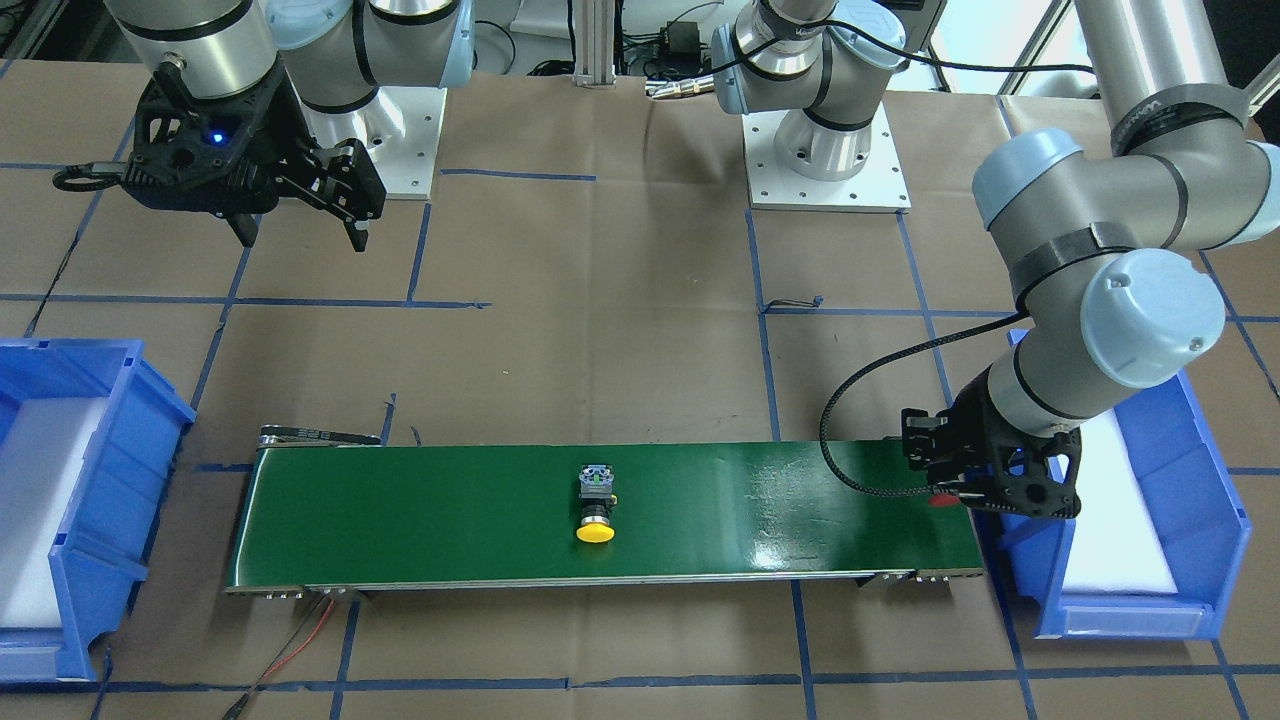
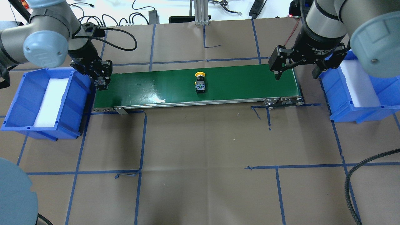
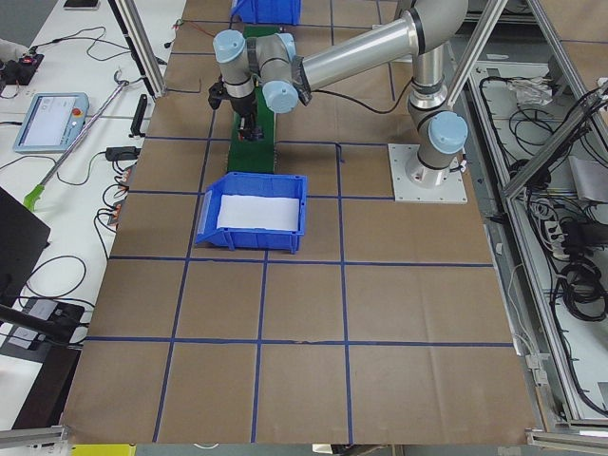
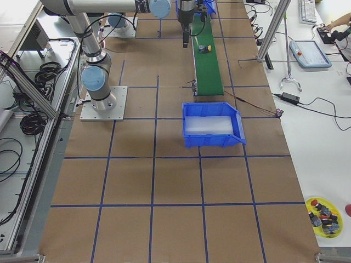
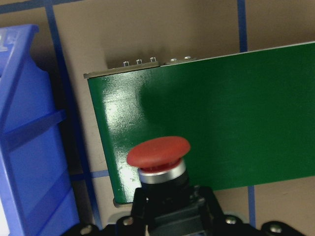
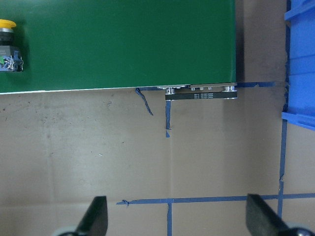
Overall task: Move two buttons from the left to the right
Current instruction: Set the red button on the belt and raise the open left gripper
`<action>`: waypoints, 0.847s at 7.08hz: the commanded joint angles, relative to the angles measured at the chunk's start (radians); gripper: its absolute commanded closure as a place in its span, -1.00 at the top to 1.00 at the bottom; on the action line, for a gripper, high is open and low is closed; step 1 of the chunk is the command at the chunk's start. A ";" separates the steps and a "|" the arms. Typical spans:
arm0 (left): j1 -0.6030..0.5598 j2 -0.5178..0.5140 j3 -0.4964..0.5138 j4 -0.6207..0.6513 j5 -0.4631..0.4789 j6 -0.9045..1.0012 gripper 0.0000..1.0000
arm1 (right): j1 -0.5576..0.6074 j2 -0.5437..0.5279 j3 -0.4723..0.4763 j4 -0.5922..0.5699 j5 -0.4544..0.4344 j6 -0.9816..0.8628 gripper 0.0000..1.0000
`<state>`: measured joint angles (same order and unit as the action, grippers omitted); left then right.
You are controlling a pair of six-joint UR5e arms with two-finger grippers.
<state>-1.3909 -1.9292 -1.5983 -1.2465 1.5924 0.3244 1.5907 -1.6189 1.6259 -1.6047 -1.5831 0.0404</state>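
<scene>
The yellow-capped button (image 1: pixel 596 510) lies on its side in the middle of the green conveyor belt (image 1: pixel 450 510). It also shows in the overhead view (image 2: pixel 200 82) and at the right wrist view's left edge (image 6: pixel 7 46). My left gripper (image 2: pixel 100 83) is shut on the red-capped button (image 5: pixel 158 152) and holds it over the belt's left end, next to the left blue bin (image 2: pixel 18 93). Its red cap shows in the front view (image 1: pixel 940 498). My right gripper (image 2: pixel 297 67) is open and empty, raised over the table beside the belt's right end (image 6: pixel 231 44).
A blue bin with a white foam liner stands at each end of the belt; the right one (image 2: pixel 343 112) is below my right arm. A yellow plate (image 4: pixel 323 211) with several spare buttons lies far off. Brown paper with blue tape lines covers the table.
</scene>
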 commanded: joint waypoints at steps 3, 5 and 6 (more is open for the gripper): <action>-0.004 -0.053 -0.068 0.116 0.000 0.021 -0.95 | 0.000 0.002 0.002 0.002 -0.002 0.000 1.00; -0.004 -0.062 -0.065 0.133 0.000 0.019 -0.86 | 0.000 0.002 0.002 0.002 -0.002 0.000 1.00; -0.004 -0.063 -0.058 0.137 -0.002 0.019 0.26 | 0.002 0.004 0.002 0.002 0.000 0.000 1.00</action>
<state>-1.3944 -1.9899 -1.6615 -1.1184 1.5919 0.3441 1.5912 -1.6162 1.6276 -1.6030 -1.5843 0.0399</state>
